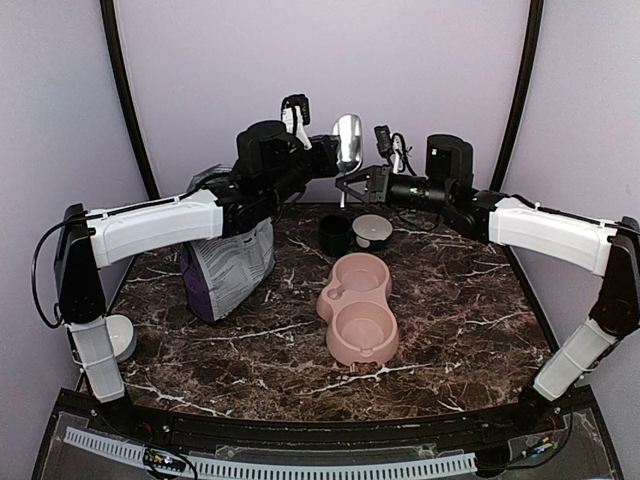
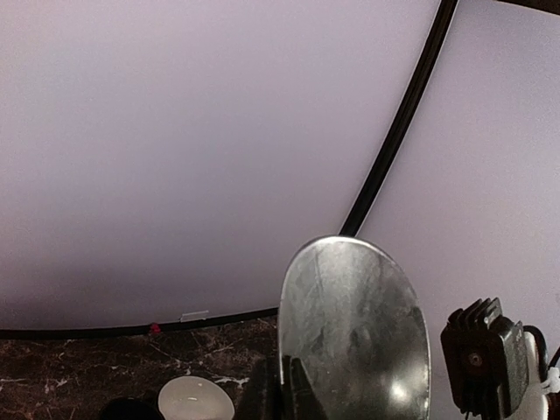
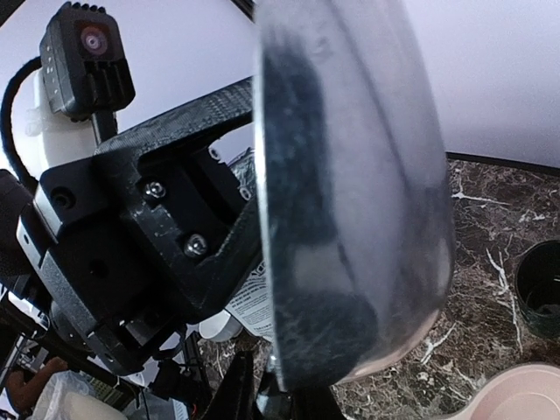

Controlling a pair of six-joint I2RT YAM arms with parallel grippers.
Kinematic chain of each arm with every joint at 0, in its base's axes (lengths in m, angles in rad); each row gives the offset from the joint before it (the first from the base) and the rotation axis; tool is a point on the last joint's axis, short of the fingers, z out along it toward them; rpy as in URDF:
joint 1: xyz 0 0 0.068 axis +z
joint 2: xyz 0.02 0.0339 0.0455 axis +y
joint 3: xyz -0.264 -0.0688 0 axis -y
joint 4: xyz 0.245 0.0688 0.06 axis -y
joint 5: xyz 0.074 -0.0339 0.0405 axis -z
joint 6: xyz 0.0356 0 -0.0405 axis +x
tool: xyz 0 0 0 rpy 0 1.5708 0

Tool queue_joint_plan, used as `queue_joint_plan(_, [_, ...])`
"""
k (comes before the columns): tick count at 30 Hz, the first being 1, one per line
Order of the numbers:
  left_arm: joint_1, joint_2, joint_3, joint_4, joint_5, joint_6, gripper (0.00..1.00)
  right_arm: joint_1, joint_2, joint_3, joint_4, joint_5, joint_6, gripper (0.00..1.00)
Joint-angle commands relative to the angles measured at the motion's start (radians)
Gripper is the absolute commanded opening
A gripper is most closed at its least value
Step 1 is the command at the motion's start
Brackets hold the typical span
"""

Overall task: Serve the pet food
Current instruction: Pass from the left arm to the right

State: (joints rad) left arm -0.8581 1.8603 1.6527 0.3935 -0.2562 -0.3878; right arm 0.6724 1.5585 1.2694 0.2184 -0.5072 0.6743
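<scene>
A shiny metal scoop stands upright in the air at the back of the table, bowl up. My left gripper is shut on the left edge of the bowl; in the left wrist view its fingertips sit at the edge of the scoop. From the right, my right gripper is closed round the handle lower down. The scoop fills the right wrist view, with the right gripper at its foot. The pet food bag is in view under the left arm. The scoop's bowl looks empty.
A purple-and-grey printed bag stands under the left arm. A pink double bowl lies mid-table. Behind it are a black cup and a round bowl, white inside and dark outside. A white bowl sits at the left edge.
</scene>
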Motion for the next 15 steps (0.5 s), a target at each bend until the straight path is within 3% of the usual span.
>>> queue_joint_plan(1, [-0.002,-0.065,-0.067,0.067,0.017,0.022,0.00,0.010,-0.011,0.015,0.038,-0.003,-0.049,0.02])
queue_joint_plan(4, [-0.002,-0.100,-0.115,0.076,0.022,0.073,0.06,0.005,-0.027,0.015,0.004,0.004,-0.078,0.00])
queue_joint_plan(6, [-0.001,-0.130,-0.144,0.064,0.040,0.113,0.24,-0.002,-0.040,0.010,-0.026,0.005,-0.113,0.00])
queue_joint_plan(8, [0.004,-0.159,-0.168,0.041,0.062,0.148,0.49,-0.014,-0.058,0.003,-0.064,-0.001,-0.146,0.00])
queue_joint_plan(9, [0.008,-0.174,-0.176,0.011,0.064,0.157,0.56,-0.021,-0.068,-0.001,-0.086,-0.002,-0.179,0.00])
queue_joint_plan(15, [0.053,-0.276,-0.207,-0.144,0.241,0.290,0.61,-0.081,-0.106,0.002,-0.287,-0.047,-0.388,0.00])
